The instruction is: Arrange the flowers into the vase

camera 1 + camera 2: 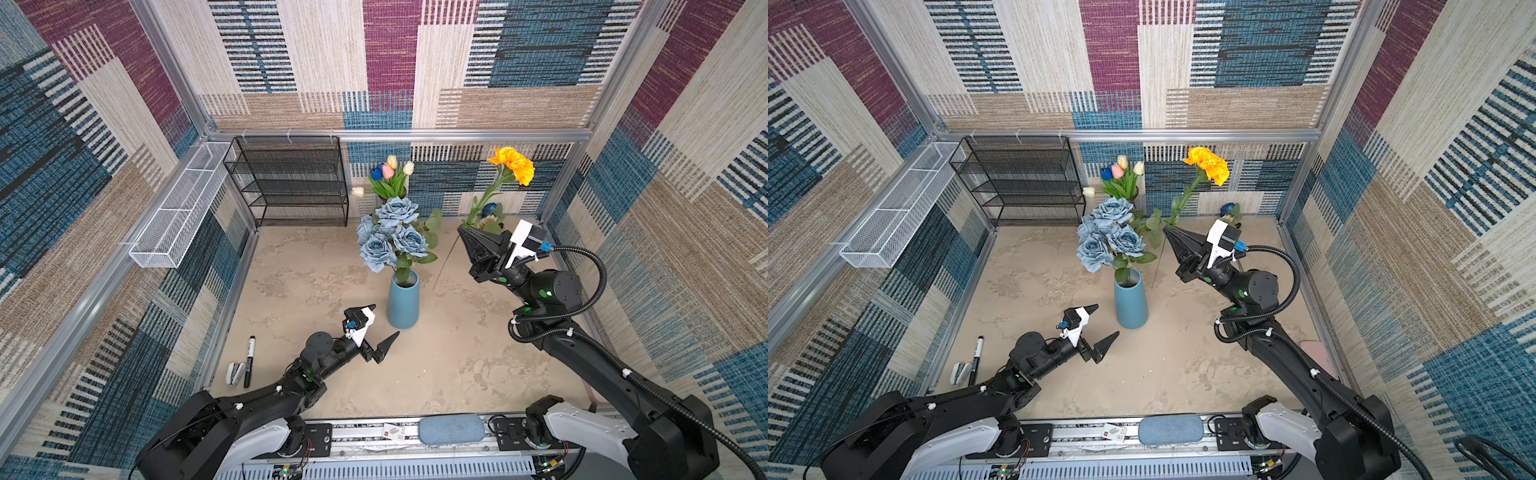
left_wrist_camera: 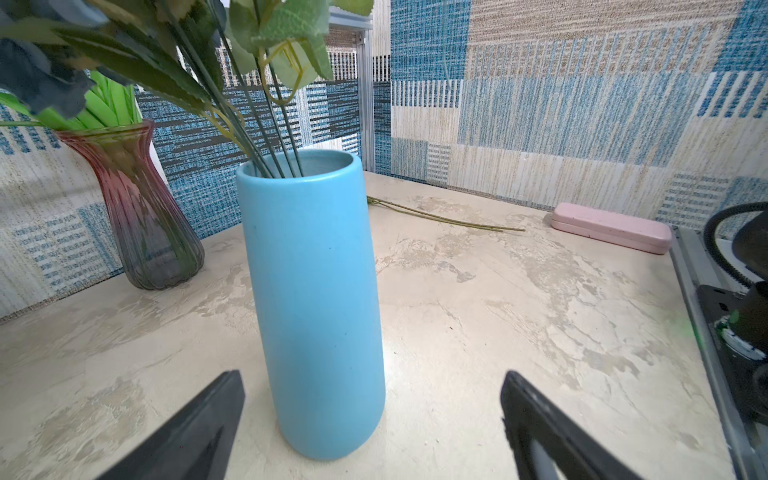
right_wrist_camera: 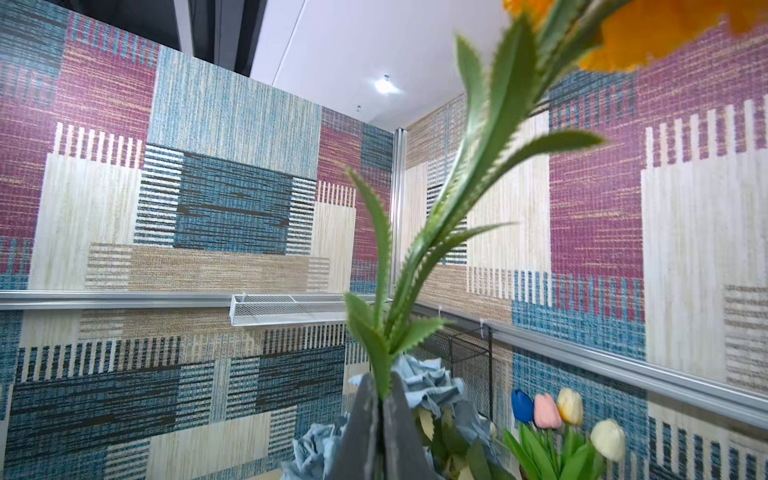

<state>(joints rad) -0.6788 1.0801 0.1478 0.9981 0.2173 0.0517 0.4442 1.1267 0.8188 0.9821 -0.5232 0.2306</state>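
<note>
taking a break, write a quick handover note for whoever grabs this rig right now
Grippers: the right gripper is shut on the stem of the orange flower, bloom up, raised above the table to the right of the blue vase. The left gripper is open and empty, jaws apart, facing that vase's base.
Done: the dusty-blue rose bunch stands in the blue vase.
Elsewhere: the tulips sit in a glass vase by the back wall.
Left: lower the orange flower in, then probably the deep-blue rose and cream sunflower lying back right.

Spread jaws face a blue vase (image 2: 316, 299) holding green stems (image 2: 266, 137).
</note>
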